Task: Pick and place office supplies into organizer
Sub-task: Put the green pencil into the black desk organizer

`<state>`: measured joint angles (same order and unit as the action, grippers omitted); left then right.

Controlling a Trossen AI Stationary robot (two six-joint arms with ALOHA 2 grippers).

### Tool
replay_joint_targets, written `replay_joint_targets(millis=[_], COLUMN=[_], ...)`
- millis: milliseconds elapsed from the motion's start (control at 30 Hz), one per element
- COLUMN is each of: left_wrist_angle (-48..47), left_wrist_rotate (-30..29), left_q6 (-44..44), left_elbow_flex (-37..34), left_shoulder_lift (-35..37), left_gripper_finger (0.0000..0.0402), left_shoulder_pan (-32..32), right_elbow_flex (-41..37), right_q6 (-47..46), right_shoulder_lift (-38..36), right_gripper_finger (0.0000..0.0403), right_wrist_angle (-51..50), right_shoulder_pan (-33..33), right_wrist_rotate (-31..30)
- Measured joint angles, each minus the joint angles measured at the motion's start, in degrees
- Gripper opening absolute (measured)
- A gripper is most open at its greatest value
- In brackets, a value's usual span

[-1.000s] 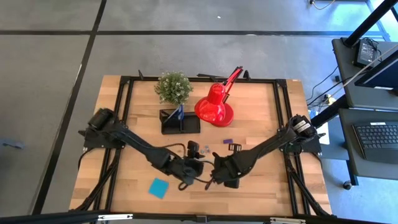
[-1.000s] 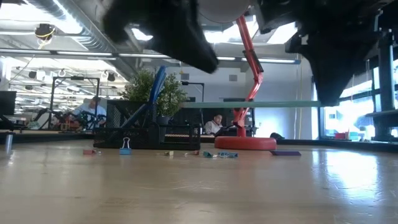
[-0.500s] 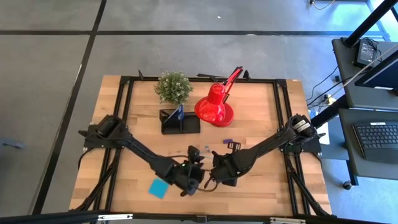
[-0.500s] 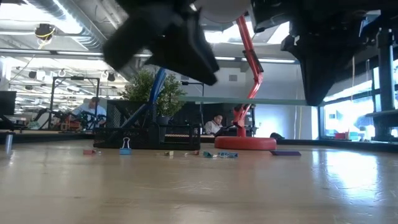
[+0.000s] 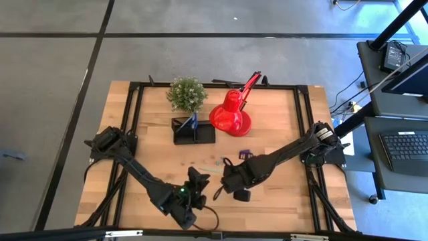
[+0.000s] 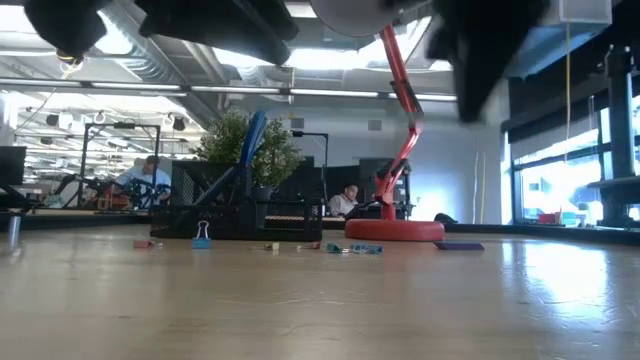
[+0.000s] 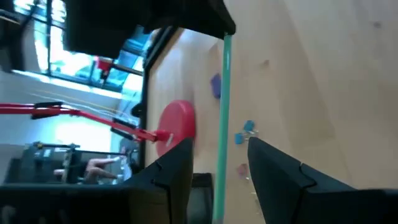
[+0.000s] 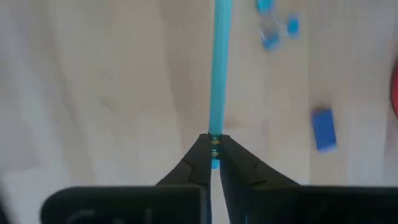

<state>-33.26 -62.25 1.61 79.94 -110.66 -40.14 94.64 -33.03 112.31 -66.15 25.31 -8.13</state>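
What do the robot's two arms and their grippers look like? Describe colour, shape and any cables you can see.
Both arms are dark, slim and jointed. The left gripper has two black, angular, wedge-shaped fingers; the right gripper has two black fingers tapering to narrow tips. A thin dark cable loops near the left arm's wrist in the high view.

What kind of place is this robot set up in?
Probably an open-plan office or lab: a wooden table on a grey floor, desks with a keyboard beside it, and a seated person under ceiling lights.
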Motion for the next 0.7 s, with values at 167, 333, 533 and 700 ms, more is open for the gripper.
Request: replay_joint_targets(millis=[167,333,533,700], left_wrist_angle=[2.37,3.19,3.26,3.26], left_wrist_rotate=[-4.88,-10.35,-17.04,-17.57], left_q6=[7.92,14.18,18.05,17.33], left_elbow_flex=[-0.02,-0.04,-0.04,-0.04], left_shoulder_lift=[-0.04,-0.06,-0.06,-0.08], left_gripper_finger=[0.0147,0.0147,0.0147,0.0147], left_shoulder_pan=[0.02,-0.27,-1.56,-1.44], right_elbow_flex=[6.94,12.21,15.17,15.4], right_q6=[0.69,-0.09,-2.65,-2.72], right_shoulder_lift=[-0.02,-0.02,-0.02,-0.04], right_gripper_finger=[0.0021,0.0021,0.0021,0.0021], right_wrist_angle=[1.2,1.02,1.15,3.5], right_shoulder_pan=[-1.93,-4.08,-5.75,-5.68], right_wrist_rotate=[3.89,9.21,13.29,14.66])
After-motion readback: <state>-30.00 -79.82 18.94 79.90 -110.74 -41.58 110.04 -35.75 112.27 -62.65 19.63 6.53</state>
